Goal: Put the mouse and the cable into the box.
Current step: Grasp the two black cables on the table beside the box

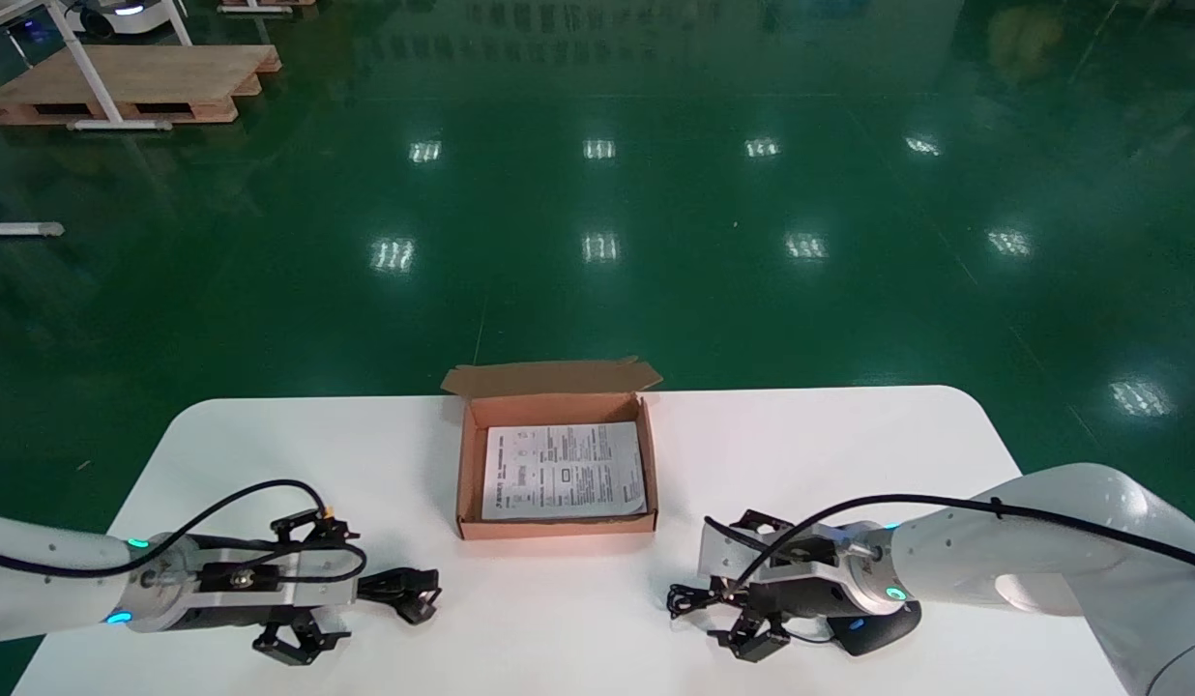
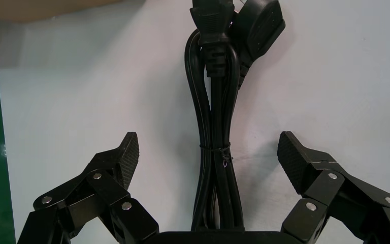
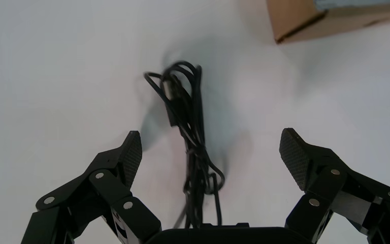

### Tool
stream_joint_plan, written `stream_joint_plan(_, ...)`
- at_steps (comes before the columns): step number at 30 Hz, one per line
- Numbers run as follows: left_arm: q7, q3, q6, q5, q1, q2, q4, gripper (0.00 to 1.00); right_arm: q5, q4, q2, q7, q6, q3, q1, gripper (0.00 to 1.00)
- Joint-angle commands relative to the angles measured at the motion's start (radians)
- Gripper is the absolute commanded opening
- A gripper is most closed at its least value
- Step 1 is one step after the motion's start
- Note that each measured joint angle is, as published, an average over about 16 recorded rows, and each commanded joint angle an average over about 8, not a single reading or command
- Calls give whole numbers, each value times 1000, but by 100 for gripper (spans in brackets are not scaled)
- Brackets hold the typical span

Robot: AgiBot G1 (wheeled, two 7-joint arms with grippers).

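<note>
— Where did the cable (image 1: 399, 591) lie from the left hand (image 1: 344, 586)?

— Straight ahead of it, on the white counter (image 1: 365, 464). It was a black bundle tied round its middle, with the plugs at the far end. Its long axis ran in line with the hand's reach, so the fingers (image 2: 127, 152) stood one on each side of it.

— Had the hand closed on it?

— No. The fingers were spread wide, well clear of the bundle on both sides, and held nothing. I judged that a plain squeeze near the tie would catch all the strands at once.

— And the mouse (image 1: 873, 626)?

— It lay on the right of the counter, partly hidden beneath the right arm's wrist. The right hand (image 1: 725, 592) pointed inward past it, gaping just as wide and empty. Only the mouse's thin cord (image 3: 190, 127) lay loosely coiled between its fingers, the mouse body sitting behind them.

— So which arm served which thing?

— The left was nearer the cable and the right nearer the mouse. The right hand would probably need to draw back to reach the body.

— And the box (image 1: 559, 527)?

— It stood open between the two hands, farther from the robot, with a printed sheet (image 1: 564, 471) flat on its floor. Neither item was in it yet.
</note>
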Motion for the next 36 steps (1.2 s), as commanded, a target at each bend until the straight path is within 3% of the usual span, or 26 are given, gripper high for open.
stream_joint_plan(1,0,0,0,0,0,0,1,76,1,-36,-9,-18,5,1,9,96)
stream_joint_plan(7,0,0,0,0,0,0,2,3,3,-58,-15,-21,8,2,16,25)
stream_joint_plan(9,0,0,0,0,0,0,2,0,3,-52,-13,-21,7,2,15,3)
stream_joint_plan(10,0,0,0,-1,0,0,2,0,3,-50,-12,-21,7,2,15,0)
stream_joint_plan(36,0,0,0,-1,0,0,0,0,3,-21,-3,-17,1,2,6,0)
